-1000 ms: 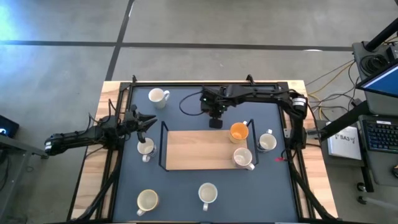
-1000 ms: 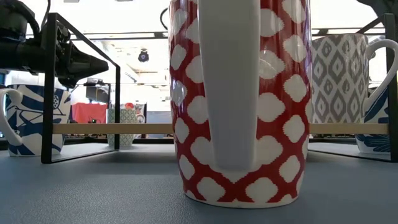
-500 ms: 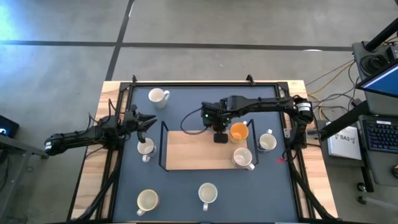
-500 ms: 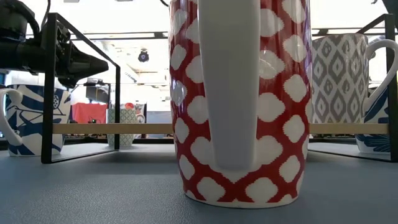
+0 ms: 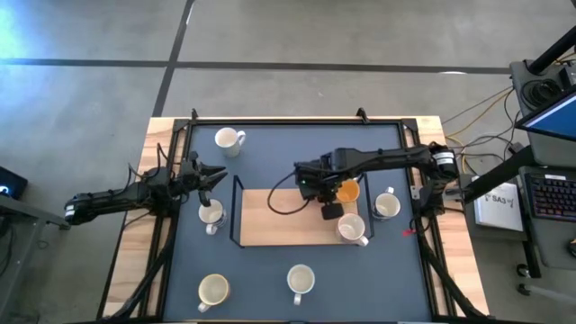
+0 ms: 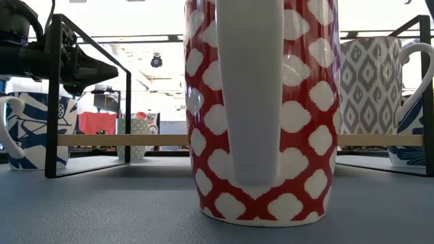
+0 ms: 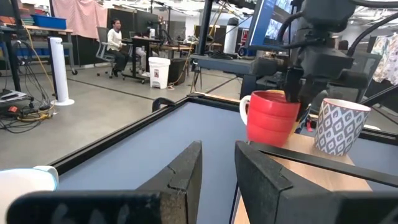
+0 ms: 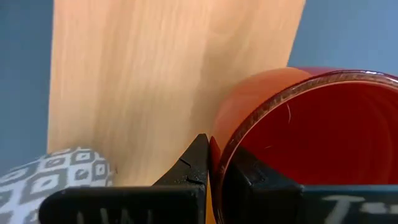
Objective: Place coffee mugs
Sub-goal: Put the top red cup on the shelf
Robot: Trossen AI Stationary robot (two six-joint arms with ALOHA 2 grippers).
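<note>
Your right gripper (image 8: 211, 171) pinches the red mug's (image 8: 292, 134) rim to carry it over the wooden shelf (image 5: 274, 216), while your left gripper (image 5: 209, 177) waits half-spread.

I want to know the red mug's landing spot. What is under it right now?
The red mug, pinched at its rim by the right claw, sits over the wooden shelf board. Whether it touches the board is hidden by the mug itself.
</note>
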